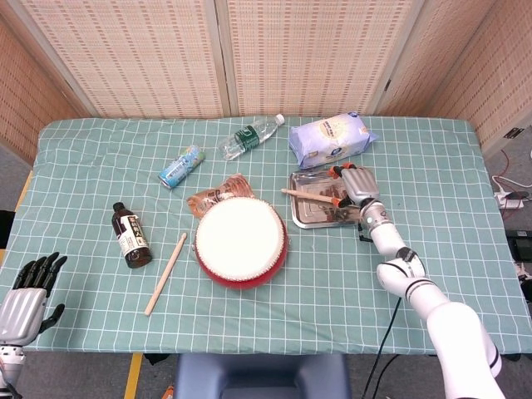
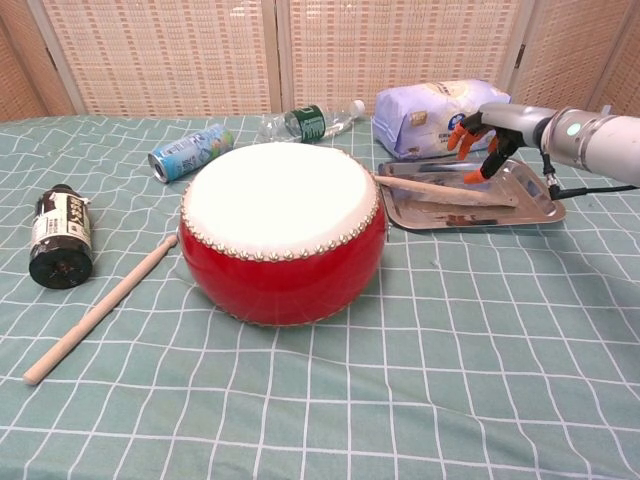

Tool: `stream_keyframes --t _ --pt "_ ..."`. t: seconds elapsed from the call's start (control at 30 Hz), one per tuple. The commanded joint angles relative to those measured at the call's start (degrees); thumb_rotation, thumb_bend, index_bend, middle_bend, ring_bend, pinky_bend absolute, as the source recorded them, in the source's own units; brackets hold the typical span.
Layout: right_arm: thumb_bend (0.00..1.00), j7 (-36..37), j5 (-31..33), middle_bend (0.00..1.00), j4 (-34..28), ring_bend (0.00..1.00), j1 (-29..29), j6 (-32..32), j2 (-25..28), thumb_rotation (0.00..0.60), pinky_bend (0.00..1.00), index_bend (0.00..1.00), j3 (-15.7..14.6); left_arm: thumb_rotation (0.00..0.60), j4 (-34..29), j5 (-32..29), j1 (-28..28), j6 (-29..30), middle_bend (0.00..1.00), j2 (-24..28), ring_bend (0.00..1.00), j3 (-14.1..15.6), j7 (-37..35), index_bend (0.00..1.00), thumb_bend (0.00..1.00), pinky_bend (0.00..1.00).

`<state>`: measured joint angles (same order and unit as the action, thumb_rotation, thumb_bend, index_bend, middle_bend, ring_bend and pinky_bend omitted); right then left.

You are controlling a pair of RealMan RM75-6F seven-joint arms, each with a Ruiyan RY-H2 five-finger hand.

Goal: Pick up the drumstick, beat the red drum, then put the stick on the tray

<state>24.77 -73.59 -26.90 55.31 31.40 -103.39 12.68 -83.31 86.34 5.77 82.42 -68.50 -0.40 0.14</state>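
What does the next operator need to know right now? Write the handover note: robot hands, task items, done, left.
Right robot hand: open, fingers spread above the far side of the tray, holding nothing.
Left robot hand: open, idle off the table's near left corner.
Drumstick: lying in the tray, its tip poking over the rim toward the red drum.
Second stick: on the cloth left of the drum, untouched.
Done: stick placed on the tray.
Left: probably just pull the right arm clear.
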Motion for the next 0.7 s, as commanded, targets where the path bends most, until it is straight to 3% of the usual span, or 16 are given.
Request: stream_keyframes --t 0.03,0.2,0.3,0.53,0.7 --pt "0.27 0.79 -3.02 0.27 -5.97 0.11 -2.77 8.00 4.19 0.600 0.21 0.27 -1.05 0.600 0.06 -0.05 0.05 -0.04 0.00 0.02 0.00 -0.07 -0.07 0.05 0.28 0.05" --pt "0.27 -6.80 -3.99 0.26 -17.40 0.11 -10.10 21.32 11.40 0.600 0.20 0.27 -1.78 0.600 0.19 0.02 0.33 0.04 0.00 -0.21 0.00 -0.40 -0.32 0.05 0.28 0.05" --pt "0.27 -11.36 -2.55 0.23 -28.93 0.09 -16.23 27.16 17.95 0.600 0.18 0.23 -2.30 0.600 0.28 0.24 0.31 0.70 0.00 -0.50 0.00 -0.65 -0.06 0.05 0.28 0.05" --pt "0.27 -21.41 -0.64 0.13 -53.11 0.00 -28.82 37.75 31.13 0.600 0.11 0.03 -6.59 0.600 -0.30 -0.01 0.13 2.08 0.00 -0.85 0.00 -1.44 1.31 0.05 0.28 0.05" --pt "0.27 -21.55 -1.94 0.10 -60.44 0.00 -35.78 44.33 34.52 0.600 0.09 0.00 -9.77 0.600 -1.24 0.40 0.23 2.73 0.00 -1.05 0.00 -1.67 2.43 0.05 0.28 0.05"
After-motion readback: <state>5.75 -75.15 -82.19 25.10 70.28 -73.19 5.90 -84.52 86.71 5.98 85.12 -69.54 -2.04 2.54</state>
